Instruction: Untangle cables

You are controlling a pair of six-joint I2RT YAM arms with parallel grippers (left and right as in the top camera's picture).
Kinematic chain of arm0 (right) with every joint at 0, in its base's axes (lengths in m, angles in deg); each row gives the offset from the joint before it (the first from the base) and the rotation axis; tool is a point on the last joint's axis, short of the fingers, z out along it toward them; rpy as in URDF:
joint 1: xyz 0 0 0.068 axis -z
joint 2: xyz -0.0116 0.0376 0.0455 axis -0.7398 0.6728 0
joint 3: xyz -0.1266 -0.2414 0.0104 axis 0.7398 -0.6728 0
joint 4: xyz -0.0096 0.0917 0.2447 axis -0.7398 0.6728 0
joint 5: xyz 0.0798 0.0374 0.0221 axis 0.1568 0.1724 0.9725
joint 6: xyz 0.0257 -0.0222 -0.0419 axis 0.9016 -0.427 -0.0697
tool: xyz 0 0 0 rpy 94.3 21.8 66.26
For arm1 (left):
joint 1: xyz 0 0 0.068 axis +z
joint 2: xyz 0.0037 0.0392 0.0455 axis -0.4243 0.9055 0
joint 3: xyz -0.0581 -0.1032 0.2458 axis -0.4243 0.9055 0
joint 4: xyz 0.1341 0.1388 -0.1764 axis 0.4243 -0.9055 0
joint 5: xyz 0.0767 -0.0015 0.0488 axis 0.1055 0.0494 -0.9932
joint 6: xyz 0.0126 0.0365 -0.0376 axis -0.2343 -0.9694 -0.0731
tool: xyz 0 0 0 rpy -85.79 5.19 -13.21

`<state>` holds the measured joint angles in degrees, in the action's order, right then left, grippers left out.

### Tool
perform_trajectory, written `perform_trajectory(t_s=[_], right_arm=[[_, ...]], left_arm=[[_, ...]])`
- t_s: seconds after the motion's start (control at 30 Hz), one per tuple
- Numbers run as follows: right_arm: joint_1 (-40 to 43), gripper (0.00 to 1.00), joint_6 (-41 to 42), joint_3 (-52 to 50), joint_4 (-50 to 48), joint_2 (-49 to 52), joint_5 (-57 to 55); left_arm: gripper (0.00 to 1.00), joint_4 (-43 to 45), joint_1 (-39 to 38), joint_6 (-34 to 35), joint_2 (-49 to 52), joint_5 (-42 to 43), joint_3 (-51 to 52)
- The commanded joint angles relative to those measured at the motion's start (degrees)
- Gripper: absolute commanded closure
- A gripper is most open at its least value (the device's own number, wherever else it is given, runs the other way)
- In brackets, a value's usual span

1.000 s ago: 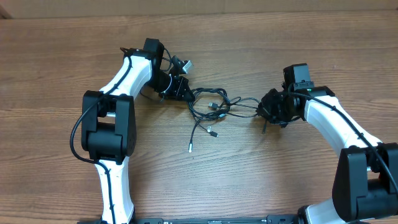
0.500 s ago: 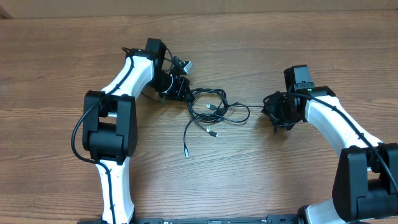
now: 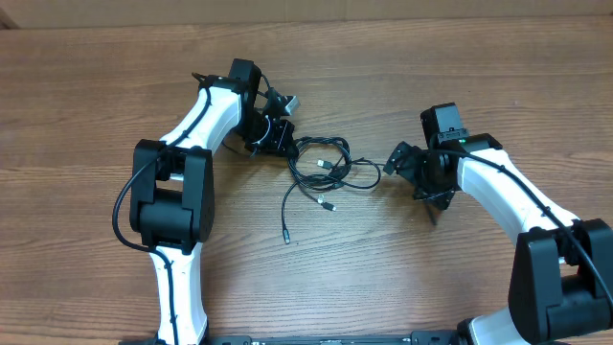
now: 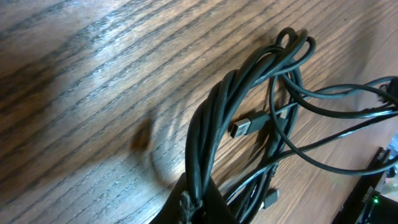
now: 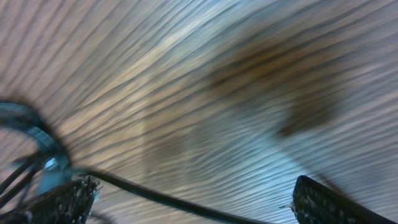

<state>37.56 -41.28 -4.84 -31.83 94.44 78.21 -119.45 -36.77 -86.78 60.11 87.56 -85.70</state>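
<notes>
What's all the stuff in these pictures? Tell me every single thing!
cables: several, too tangled to count; black with silvery plug tips; middle of the table, between the two grippers
table: one; brown wood; under everything
arms: two; white with black joints; one on each side
left gripper: one; black; shut on a bundle of the cables at the tangle's left end
right gripper: one; black; open, just right of the tangle, one strand running between its fingers

I see the surface (image 3: 431, 77) as brown wood with clear grain and a soft sheen. The cables (image 4: 211, 124) have a smooth black plastic skin, a little glossy. The arm shells (image 3: 196, 120) are white glossy plastic. The right fingers (image 5: 323, 202) look black, matt and rough.
</notes>
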Motion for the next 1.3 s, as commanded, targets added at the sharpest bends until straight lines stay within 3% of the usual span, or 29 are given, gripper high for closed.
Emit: perform_trajectory(t_s=[0.0,0.1,0.37,0.67,0.73,0.8,0.87,0.97,1.1,1.27], right_arm=[[0.13,0.0,-1.05,-0.02,0.85,-1.49,-11.52],[0.15,0.0,-1.05,-0.02,1.99,-1.46,-17.07],[0.33,0.0,-1.07,-0.02,1.75,-1.44,-17.16],[1.84,0.0,-5.97,10.6,1.68,-1.62,22.08],[0.94,0.15,-5.55,11.15,-0.31,-1.62,26.88],[-0.44,0.19,-4.46,11.13,-0.63,-1.55,26.62],[-2.14,0.25,-4.37,10.93,-0.55,-1.55,24.2],[-5.44,0.48,-2.56,10.71,-0.15,-1.4,19.47],[-10.36,0.68,6.01,9.09,-0.24,-1.4,11.67],[-15.91,0.71,22.6,5.97,-0.79,-1.4,2.97]], left_arm=[[0.96,0.02,-0.48,1.27,1.14,-1.77,-1.46],[0.96,0.0,-0.48,1.27,1.14,-2.19,-1.46],[0.96,0.0,-0.48,1.27,1.14,-2.19,-1.46],[0.94,-0.15,-0.48,1.25,1.14,-2.19,-1.46],[0.94,-0.11,-0.48,1.25,1.14,-2.19,-1.46],[0.94,-0.09,-0.48,1.25,1.14,-2.19,-1.46],[0.93,-0.11,-0.48,1.25,1.14,-2.19,-1.46],[0.93,-0.13,-0.48,1.25,1.14,-2.19,-1.46],[0.92,-0.15,-0.48,1.25,1.14,-2.14,-1.46],[0.96,-0.44,-0.48,1.25,1.14,-2.08,-1.46]])
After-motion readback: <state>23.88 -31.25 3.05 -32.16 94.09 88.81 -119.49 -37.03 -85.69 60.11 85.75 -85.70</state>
